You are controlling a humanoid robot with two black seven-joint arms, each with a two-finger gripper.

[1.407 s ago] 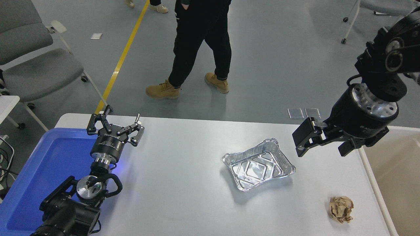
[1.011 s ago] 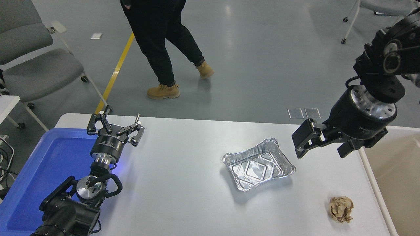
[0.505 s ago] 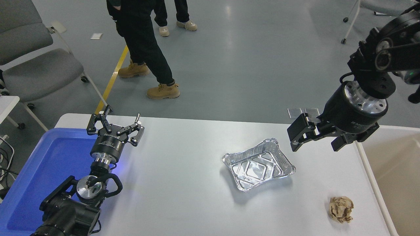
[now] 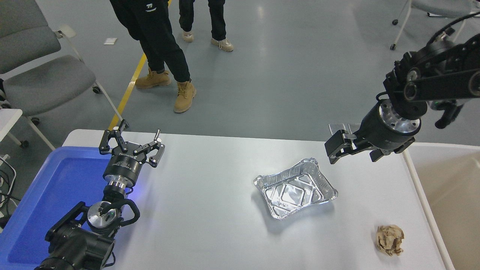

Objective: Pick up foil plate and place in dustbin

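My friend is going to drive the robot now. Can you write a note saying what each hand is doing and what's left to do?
Right end effector: open, empty, in the air up and to the right of the plate, not touching it.
Left end effector: open, empty, parked at the lower left by the blue tray.
Plate: upright on the table, near the middle.
Bin: at the table's right edge.
Paper ball: on the table, near right.
Done: nothing grasped.
Left: grasp the plate, carry it right, drop it in the bin.

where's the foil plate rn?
Head view: the foil plate sits on the white table, right of centre, below-left of the right gripper and up-left of the brown paper ball.
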